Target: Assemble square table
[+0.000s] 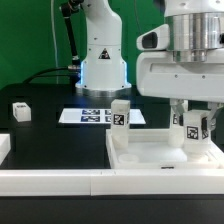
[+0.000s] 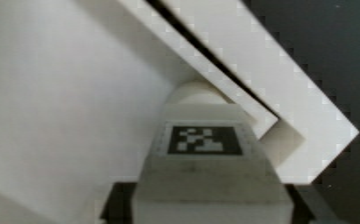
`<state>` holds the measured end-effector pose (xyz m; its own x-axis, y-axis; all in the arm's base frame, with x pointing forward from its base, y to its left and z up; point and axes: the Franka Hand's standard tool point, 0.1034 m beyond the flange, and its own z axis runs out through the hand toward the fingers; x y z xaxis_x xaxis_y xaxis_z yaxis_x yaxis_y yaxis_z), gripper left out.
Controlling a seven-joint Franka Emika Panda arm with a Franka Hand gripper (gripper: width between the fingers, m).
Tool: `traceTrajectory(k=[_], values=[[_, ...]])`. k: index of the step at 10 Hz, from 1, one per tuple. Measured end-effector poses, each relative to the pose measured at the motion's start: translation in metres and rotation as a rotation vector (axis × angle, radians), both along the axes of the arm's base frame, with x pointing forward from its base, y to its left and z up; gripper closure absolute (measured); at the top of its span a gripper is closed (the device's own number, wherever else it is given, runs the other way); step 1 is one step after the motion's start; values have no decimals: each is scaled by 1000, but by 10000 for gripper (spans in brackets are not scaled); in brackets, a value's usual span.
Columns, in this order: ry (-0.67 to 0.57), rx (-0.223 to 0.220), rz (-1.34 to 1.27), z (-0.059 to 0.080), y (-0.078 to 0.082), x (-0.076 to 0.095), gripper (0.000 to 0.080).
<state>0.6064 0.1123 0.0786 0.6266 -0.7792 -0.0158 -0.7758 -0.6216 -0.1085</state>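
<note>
At the exterior view's left, a loose leg (image 1: 20, 110) sits on the black table (image 1: 55, 135). The marker board (image 1: 90, 116) lies farther back. An upright leg (image 1: 119, 113) stands on the top (image 1: 150, 160), at its far left corner. The jaws pinch a third leg (image 1: 193, 125) (image 2: 205, 150) over the top's near right corner.

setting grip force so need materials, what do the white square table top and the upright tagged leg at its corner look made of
Large white square table top with raised rim: likely rigid plastic, matte with slight sheen; uniform white, crisp moulded-looking edges. Short white blocky leg: seemingly the same hard matte plastic; its black-and-white tag looks like a flat printed sticker. Plastic type unclear.
</note>
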Motion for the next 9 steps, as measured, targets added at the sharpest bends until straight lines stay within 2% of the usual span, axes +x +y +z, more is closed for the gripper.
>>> traceTrajectory(k=[1, 3, 9], values=[[27, 12, -98, 1, 1, 2, 511], [11, 63, -401, -3, 0, 10, 511], [36, 109, -835, -4, 5, 17, 511]])
